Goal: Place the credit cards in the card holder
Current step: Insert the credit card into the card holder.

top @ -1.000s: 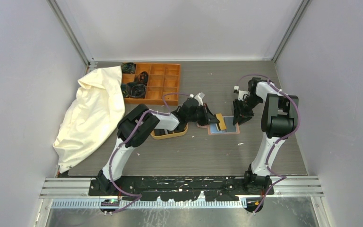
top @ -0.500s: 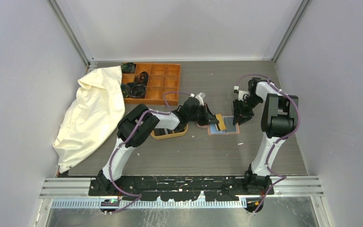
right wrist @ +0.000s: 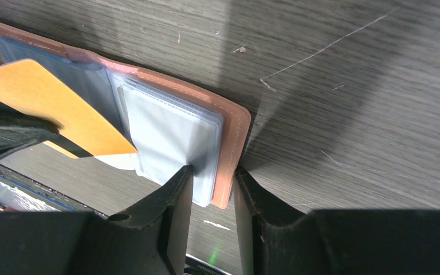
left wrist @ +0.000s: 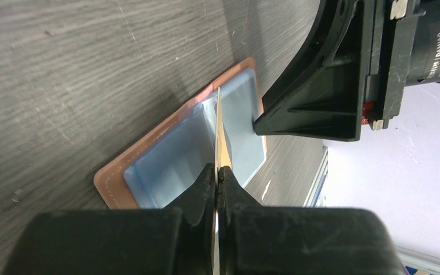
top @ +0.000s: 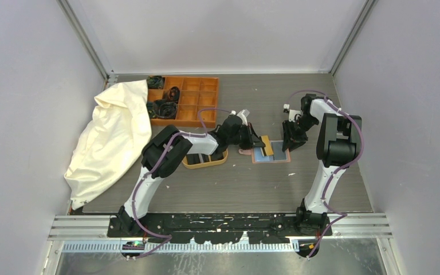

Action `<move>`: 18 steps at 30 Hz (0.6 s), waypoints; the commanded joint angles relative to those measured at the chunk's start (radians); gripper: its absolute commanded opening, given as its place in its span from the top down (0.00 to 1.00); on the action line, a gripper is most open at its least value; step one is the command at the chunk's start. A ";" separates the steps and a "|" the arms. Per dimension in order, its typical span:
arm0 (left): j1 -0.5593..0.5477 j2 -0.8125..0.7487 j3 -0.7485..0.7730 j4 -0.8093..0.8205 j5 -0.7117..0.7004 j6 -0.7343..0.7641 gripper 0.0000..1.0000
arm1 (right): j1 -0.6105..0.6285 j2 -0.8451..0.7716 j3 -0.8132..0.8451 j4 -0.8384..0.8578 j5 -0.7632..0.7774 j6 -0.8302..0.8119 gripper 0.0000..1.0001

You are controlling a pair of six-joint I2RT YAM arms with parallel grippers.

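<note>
You get even, soft overhead light from the top view, bright with no glare; the arms throw only faint shadows on the table (top: 235, 183). Your left wrist view blurs the near fingers (left wrist: 203, 189), though the table grain stays crisp. In your right wrist view a broad shadow crosses the table.

I'm seeing the tan stitched leather card holder (right wrist: 234, 134) showing glossy clear plastic sleeves (right wrist: 169, 134), a matt orange plastic card (right wrist: 46, 100), and a scratched, grey wood-grain table (right wrist: 349, 86) lying dull beneath.
</note>
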 commanded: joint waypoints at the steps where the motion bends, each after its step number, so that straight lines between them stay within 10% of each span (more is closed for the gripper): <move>1: 0.025 0.004 0.038 -0.019 -0.021 0.045 1.00 | 0.002 0.013 0.028 -0.014 -0.001 -0.008 0.63; 18: 0.033 0.028 0.054 0.039 0.031 0.009 1.00 | 0.005 0.018 0.029 -0.018 0.000 -0.010 0.63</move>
